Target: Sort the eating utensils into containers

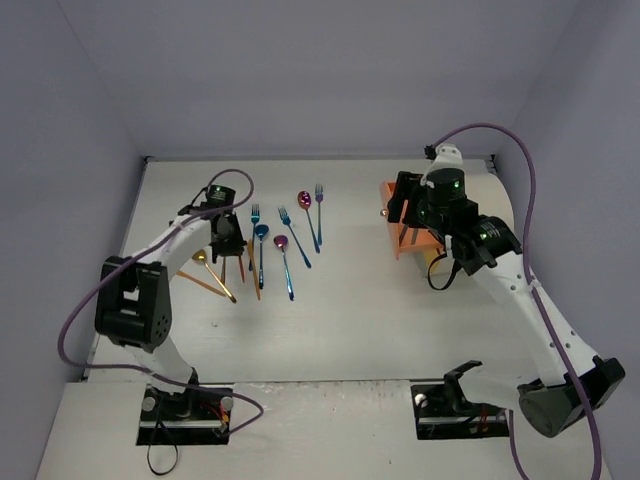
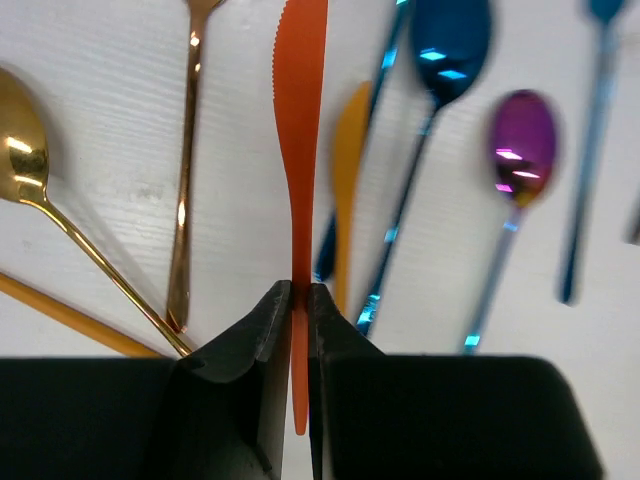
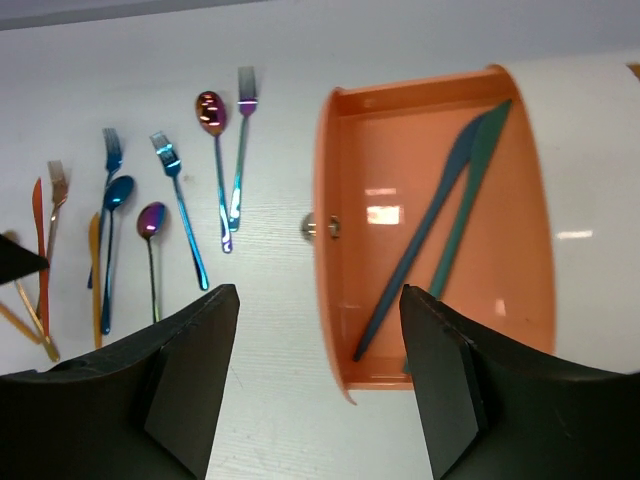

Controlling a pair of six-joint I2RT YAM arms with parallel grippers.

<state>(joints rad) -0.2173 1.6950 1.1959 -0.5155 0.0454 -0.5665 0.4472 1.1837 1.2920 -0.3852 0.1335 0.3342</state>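
The left gripper (image 2: 300,292) is clamping a slim orange serrated knife (image 2: 300,130), blade pointing toward the far edge; the right gripper (image 3: 318,296) is hanging spread apart.

Orange knife (image 2: 300,120); blue spoon (image 2: 452,40); magenta spoon (image 2: 522,145); orange drawer (image 3: 390,140).

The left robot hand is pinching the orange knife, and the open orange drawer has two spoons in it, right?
Not quite. The open orange drawer holds two bluish knives, not spoons; the right wrist view shows their long flat blades. The left gripper is indeed pinching the orange knife.
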